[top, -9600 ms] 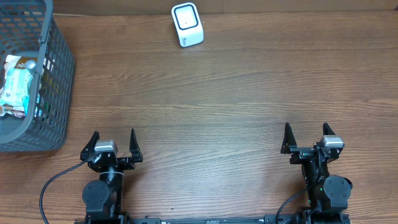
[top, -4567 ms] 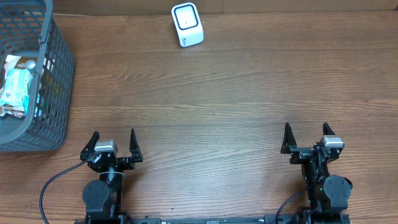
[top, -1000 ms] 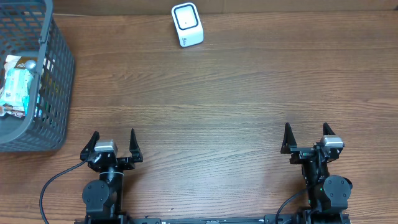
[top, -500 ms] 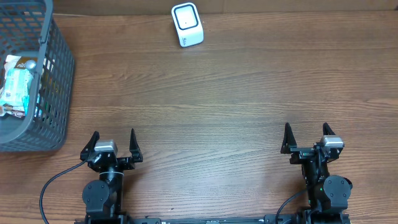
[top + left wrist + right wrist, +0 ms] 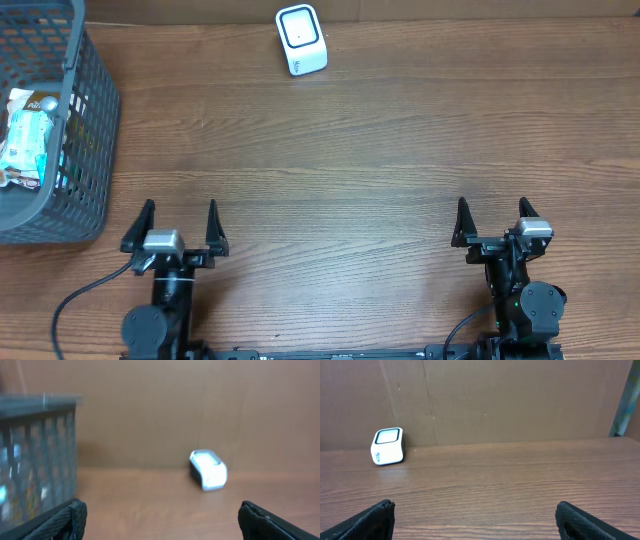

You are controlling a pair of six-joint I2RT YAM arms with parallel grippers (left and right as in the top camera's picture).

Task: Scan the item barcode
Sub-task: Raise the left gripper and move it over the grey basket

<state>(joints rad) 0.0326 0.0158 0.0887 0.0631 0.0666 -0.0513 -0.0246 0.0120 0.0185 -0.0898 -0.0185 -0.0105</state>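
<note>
The items (image 5: 28, 130) are light-coloured packets lying inside the grey mesh basket (image 5: 95, 130) at the far left; no barcode shows. The white scanner (image 5: 301, 40) with a dark window stands at the table's back edge, and it also appears in the left wrist view as scanner (image 5: 208, 470) and in the right wrist view as scanner (image 5: 387, 446). My left gripper (image 5: 180, 207) is open near the front left, nothing between its fingers. My right gripper (image 5: 492, 205) is open at the front right, equally empty.
The basket (image 5: 35, 460) rises at the left of the left wrist view, blurred. A brown cardboard wall (image 5: 495, 400) closes off the back of the wooden table (image 5: 380, 170).
My left gripper has just risen slightly, and its wrist view is blurred by motion. The right arm, scanner and basket have not moved.
</note>
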